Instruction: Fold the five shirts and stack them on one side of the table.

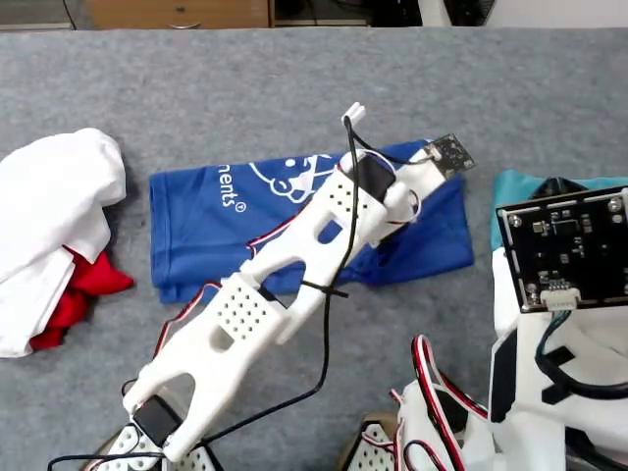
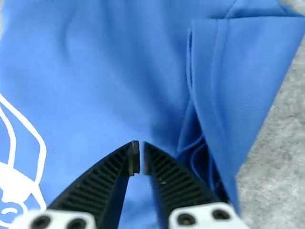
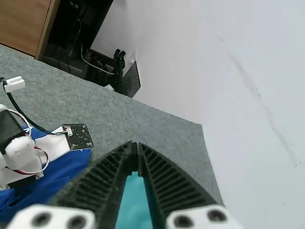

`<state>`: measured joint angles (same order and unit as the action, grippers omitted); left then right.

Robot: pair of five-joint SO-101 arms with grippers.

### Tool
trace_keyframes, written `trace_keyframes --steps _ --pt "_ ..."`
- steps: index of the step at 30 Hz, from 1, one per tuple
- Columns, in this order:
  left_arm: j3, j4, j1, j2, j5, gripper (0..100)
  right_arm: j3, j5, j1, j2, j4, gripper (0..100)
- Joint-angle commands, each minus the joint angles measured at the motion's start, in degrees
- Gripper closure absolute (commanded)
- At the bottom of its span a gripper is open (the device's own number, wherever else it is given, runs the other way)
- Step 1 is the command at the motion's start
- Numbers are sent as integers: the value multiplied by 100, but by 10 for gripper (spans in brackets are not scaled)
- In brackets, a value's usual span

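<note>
Overhead, a grey surface (image 1: pixel 294 98) carried a half-folded blue shirt (image 1: pixel 216 226) at its centre. The left tool (image 2: pixel 138 157), jaws almost shut and gripping nothing, was poised beside the folded flap; a shallow pinch could catch one layer and drag the fold open. Four shirts showed: one blue, one white (image 1: pixel 49 196), one teal (image 1: pixel 510 191), one red (image 1: pixel 93 280) under the white. Of two tools, the right tool (image 3: pixel 137 155) was raised, closed and empty.

high: overhead, down onto table (image 1: pixel 294 88)
left wrist: close above blue shirt (image 2: pixel 95 71)
right wrist: raised, facing wall (image 3: pixel 248 71); blue shirt shared
</note>
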<state>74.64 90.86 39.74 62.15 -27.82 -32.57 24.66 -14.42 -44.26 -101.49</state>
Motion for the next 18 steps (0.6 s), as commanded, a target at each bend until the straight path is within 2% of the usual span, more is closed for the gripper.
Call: trace_keyframes --steps 1,6,18 --pt "730 466 334 -110 220 850 22 -62 75 31 -70 970" --pt "1240 545 492 -48 334 833 31 -44 75 31 -70 970" --pt "695 290 527 -48 360 833 382 -53 75 -4 -70 970"
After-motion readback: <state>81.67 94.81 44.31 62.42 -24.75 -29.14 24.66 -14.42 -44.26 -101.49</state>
